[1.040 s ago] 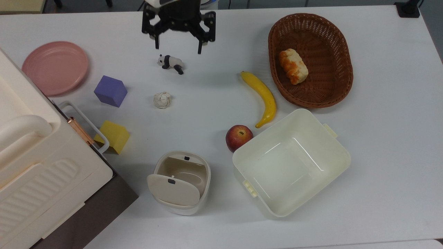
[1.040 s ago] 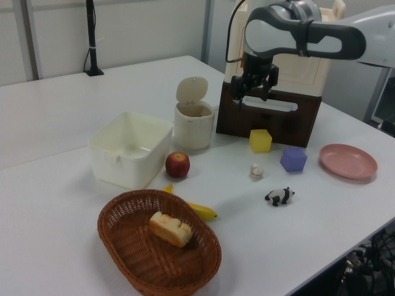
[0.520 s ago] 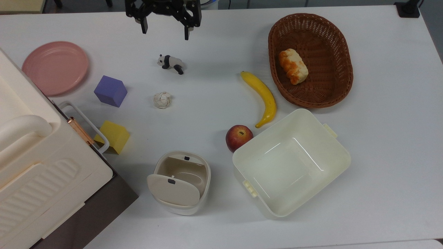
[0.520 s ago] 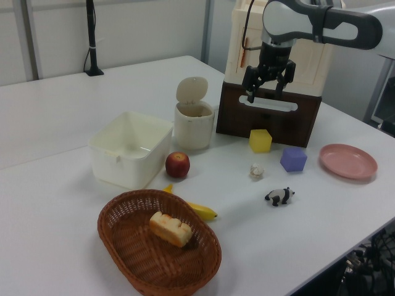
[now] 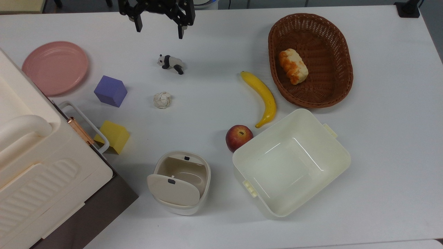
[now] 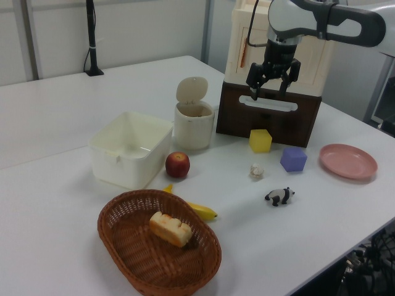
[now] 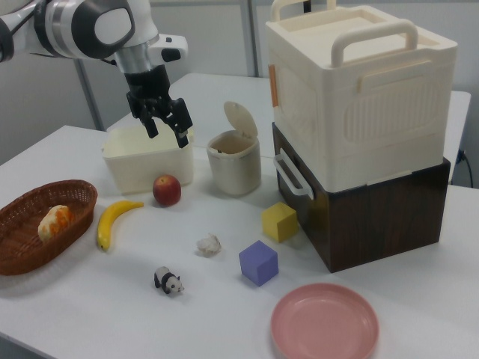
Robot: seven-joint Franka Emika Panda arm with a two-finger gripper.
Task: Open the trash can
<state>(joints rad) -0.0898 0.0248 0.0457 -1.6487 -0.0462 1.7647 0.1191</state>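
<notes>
Cream trash can (image 5: 181, 183) lid raised | gripper (image 5: 158, 30) fingers spread, holding nothing, aloft

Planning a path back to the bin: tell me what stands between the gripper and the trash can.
Nothing solid. The gripper, open, hangs in the air above the table; the trash can stands with its lid already up. Panda toy and paper ball lie low on the table between.

A robotics lab set in an office-like room: a robot arm (image 7: 82, 26) reaches over a broad white tabletop (image 5: 380, 138) laid out with test props such as a banana (image 5: 262, 97), toy panda (image 5: 170, 63) and coloured blocks (image 5: 110, 91), with plain partition walls (image 6: 142, 28) behind.
</notes>
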